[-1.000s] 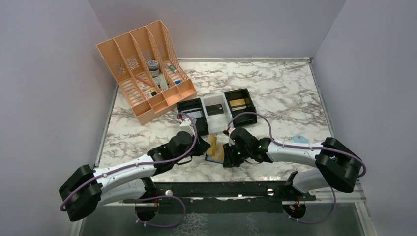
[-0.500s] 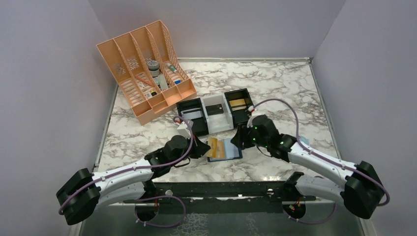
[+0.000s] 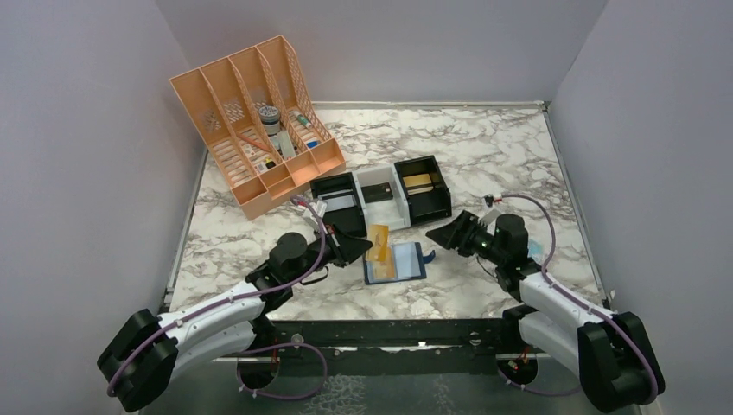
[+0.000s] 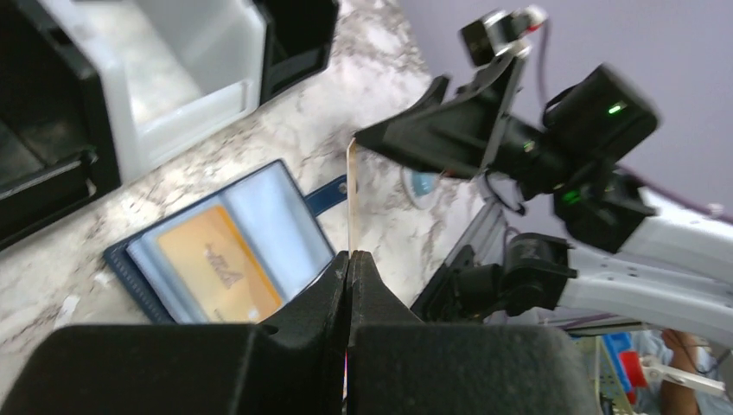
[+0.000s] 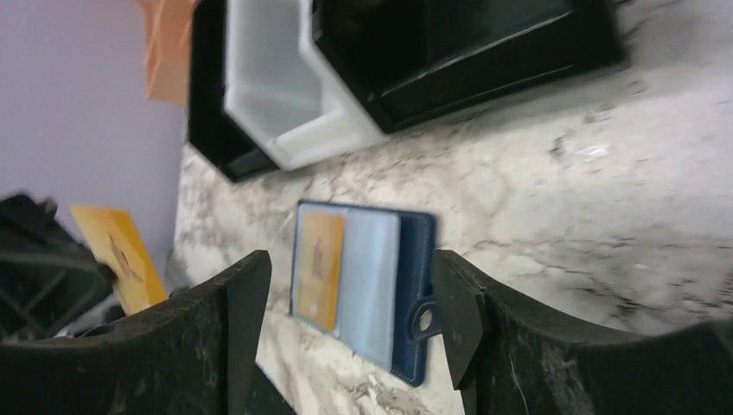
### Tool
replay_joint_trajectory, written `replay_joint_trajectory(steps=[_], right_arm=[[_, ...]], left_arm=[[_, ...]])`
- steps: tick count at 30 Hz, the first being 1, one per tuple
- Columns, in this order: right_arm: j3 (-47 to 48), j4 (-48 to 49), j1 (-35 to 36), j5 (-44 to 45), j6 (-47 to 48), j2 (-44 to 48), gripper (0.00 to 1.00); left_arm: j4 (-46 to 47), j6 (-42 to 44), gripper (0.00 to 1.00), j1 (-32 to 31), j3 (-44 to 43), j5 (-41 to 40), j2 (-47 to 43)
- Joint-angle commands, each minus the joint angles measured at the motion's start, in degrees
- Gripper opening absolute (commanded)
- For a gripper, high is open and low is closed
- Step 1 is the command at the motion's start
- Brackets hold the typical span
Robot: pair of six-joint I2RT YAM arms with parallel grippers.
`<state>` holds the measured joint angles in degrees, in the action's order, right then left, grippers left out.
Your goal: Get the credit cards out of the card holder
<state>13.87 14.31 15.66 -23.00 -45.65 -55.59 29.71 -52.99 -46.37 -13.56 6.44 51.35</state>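
Observation:
The card holder (image 3: 399,263) lies open on the marble with its strap tab to the right. It also shows in the left wrist view (image 4: 233,251) and the right wrist view (image 5: 380,285). A gold-tan credit card (image 3: 386,264) sits in its left pocket (image 5: 318,270). My left gripper (image 3: 361,246) is shut on a second gold-tan card (image 3: 377,242) and holds it on edge raised above the back left part of the holder; that card is seen edge-on (image 4: 352,194) in the left wrist view. My right gripper (image 3: 439,235) is open and empty, to the right of the holder and apart from it (image 5: 347,264).
Three small box trays stand behind the holder: black (image 3: 335,201), white (image 3: 380,197) and black (image 3: 425,188) with a gold card inside. An orange file rack (image 3: 251,121) stands at the back left. A small light-blue item (image 3: 532,246) lies by the right arm.
My right gripper has left the holder, pulled back to the right and opened. My left gripper has drawn back slightly and raised a gold card on edge above the left part of the holder.

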Motion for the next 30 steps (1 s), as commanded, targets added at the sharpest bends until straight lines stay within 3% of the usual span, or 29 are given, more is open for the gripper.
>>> replay_joint_trajectory(steps=[1,7,13,21,30], right_arm=[[-3.63,25.03,-0.63,-16.06,-5.28,0.96,0.71],[0.22,23.57,-0.63,-28.10,-3.51,-1.72,0.70],[-2.63,37.98,-0.63,-34.03,-14.57,-9.92,0.70],[7.31,22.47,-0.54,-39.14,-8.05,-12.70,0.69],[11.28,31.66,2.40,-41.62,-13.60,-22.69,0.68]], left_arm=[[4.33,-0.95,0.00,2.69,-0.62,7.41,-1.72],[7.69,-5.91,0.00,3.24,1.11,8.22,-1.61],[8.84,-10.23,0.00,3.30,0.71,5.76,-2.20],[10.51,-14.16,0.00,3.28,-0.39,4.04,1.86],[15.80,-15.03,0.00,3.30,-4.64,6.03,8.21]])
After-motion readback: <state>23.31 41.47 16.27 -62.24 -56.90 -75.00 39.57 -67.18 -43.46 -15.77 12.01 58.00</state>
